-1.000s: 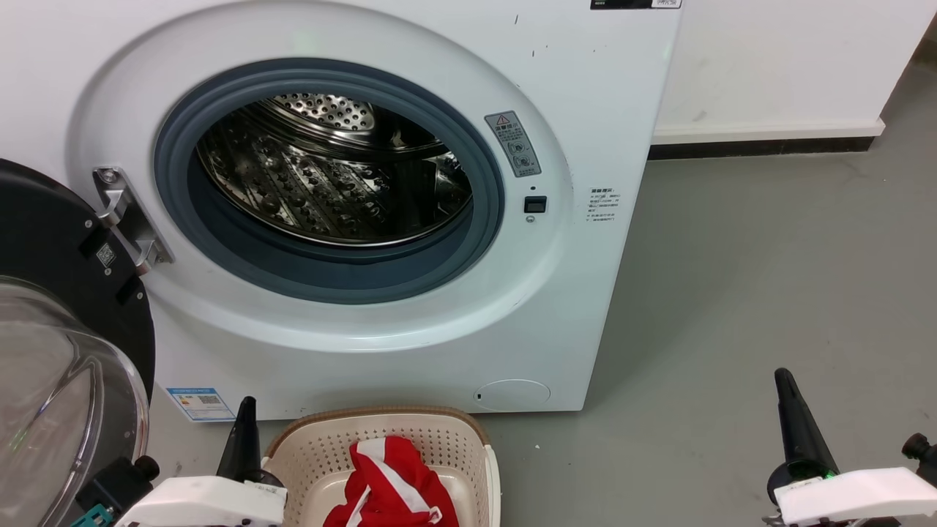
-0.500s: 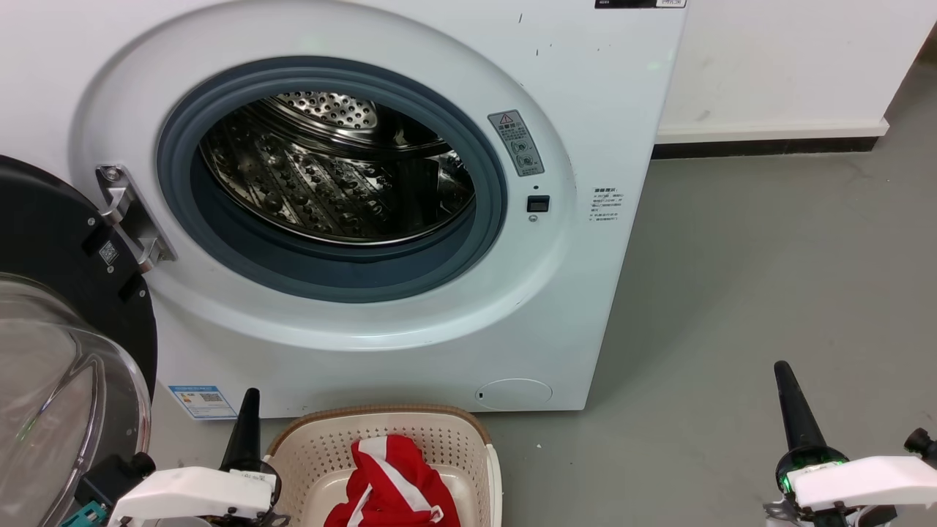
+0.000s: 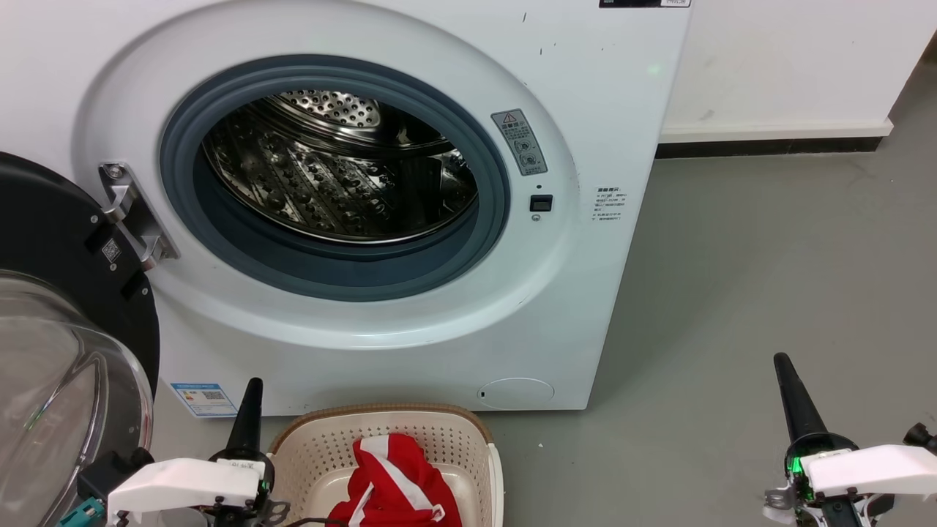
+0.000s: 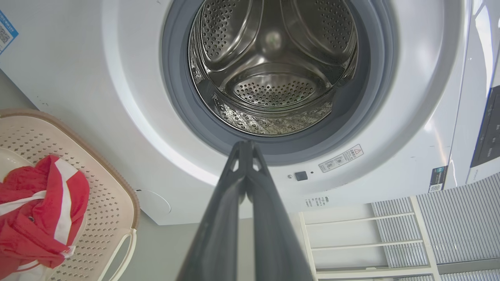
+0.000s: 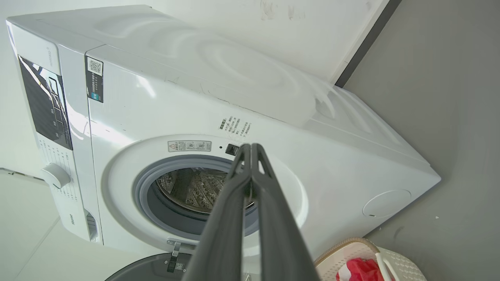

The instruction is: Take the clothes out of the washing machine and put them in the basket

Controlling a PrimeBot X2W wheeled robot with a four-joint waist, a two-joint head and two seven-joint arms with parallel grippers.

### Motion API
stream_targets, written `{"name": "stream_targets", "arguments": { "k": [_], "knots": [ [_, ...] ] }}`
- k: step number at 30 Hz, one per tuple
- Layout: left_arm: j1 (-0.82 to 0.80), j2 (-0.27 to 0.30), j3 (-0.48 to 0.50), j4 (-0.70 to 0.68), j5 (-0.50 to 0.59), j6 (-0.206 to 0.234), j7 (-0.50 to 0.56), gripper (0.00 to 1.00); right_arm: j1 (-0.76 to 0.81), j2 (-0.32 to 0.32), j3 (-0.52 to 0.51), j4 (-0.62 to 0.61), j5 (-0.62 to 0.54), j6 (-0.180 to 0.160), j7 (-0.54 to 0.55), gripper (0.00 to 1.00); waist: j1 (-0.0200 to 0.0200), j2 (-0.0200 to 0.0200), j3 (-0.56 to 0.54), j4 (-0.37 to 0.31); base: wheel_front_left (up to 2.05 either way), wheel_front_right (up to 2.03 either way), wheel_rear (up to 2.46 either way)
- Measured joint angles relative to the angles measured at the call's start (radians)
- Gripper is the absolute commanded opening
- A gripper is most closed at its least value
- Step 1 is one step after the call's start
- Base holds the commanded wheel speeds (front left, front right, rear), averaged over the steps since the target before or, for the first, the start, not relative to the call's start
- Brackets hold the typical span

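My left end effector (image 3: 252,391) points up at lower left, fingers together and empty, beside the basket (image 3: 381,411) holding the red garment (image 3: 399,490). My right end effector (image 3: 785,366) matches it at lower right.

The basket (image 3: 311,454) and the red striped garment (image 3: 399,487) in it are cut off by the head view's bottom edge. The washing machine (image 3: 600,146) is cropped at the top, its open door (image 3: 44,234) at the left, and the print on the warning sticker (image 3: 521,143) is too small to be read.
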Motion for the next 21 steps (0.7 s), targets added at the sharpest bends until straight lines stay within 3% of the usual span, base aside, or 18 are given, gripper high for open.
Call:
{"name": "stream_targets", "arguments": {
  "k": [21],
  "knots": [
    [-0.032,0.000,0.008,0.019,-0.189,-0.020,0.045,0.00,-0.041,0.000,-0.017,0.039,0.188,0.000,0.051,0.00,0.0000,0.0000,0.003,0.007,0.00,0.00,0.00]
  ]
}}
